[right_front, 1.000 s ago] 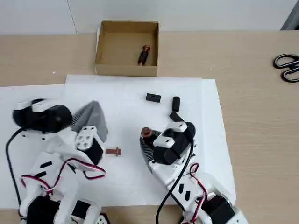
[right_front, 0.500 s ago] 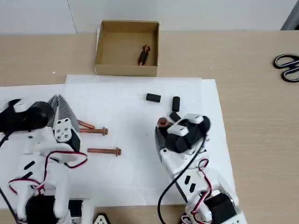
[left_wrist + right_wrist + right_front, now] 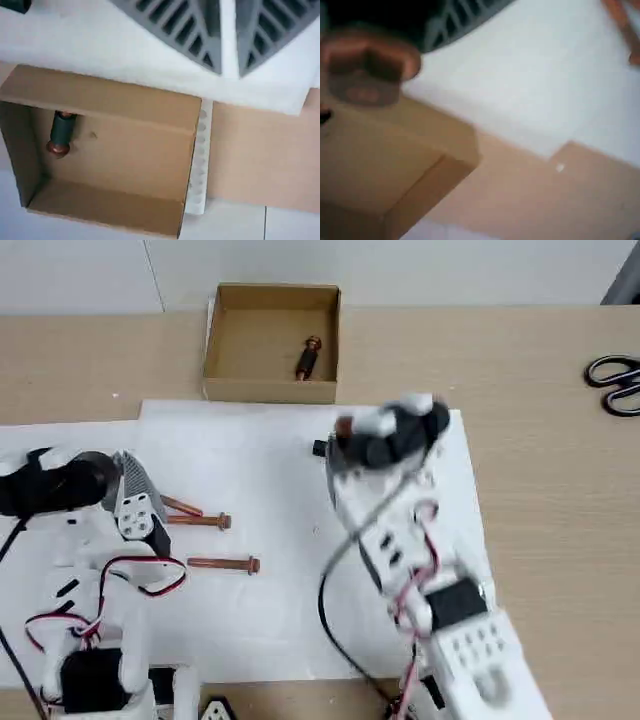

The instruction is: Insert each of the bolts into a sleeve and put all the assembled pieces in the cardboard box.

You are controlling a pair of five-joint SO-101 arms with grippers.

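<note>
The open cardboard box [image 3: 225, 340] stands at the table's far side, with one bolt-in-sleeve piece [image 3: 308, 358] lying inside; the box [image 3: 125, 145] and the piece [image 3: 61, 135] also show in the left wrist view. My right gripper [image 3: 350, 438] hangs just short of the box's near right corner, shut on a bolt whose copper head [image 3: 345, 425] sticks out; that head [image 3: 367, 70] looms above the box wall [image 3: 395, 165]. A black sleeve [image 3: 320, 448] peeks out beside it. Loose bolts [image 3: 222, 563] [image 3: 198, 521] lie on the white paper. My left gripper [image 3: 128, 480] sits at the left, fingers [image 3: 200, 40] shut and holding nothing.
White paper [image 3: 280, 620] covers the near half of the wooden table. Scissors [image 3: 615, 382] lie at the far right edge. A third bolt [image 3: 180, 506] lies slanted next to the left gripper.
The right arm has swung from the paper's middle toward the box with the bolt in its gripper. The left arm pulled back to the left, uncovering the loose bolts.
</note>
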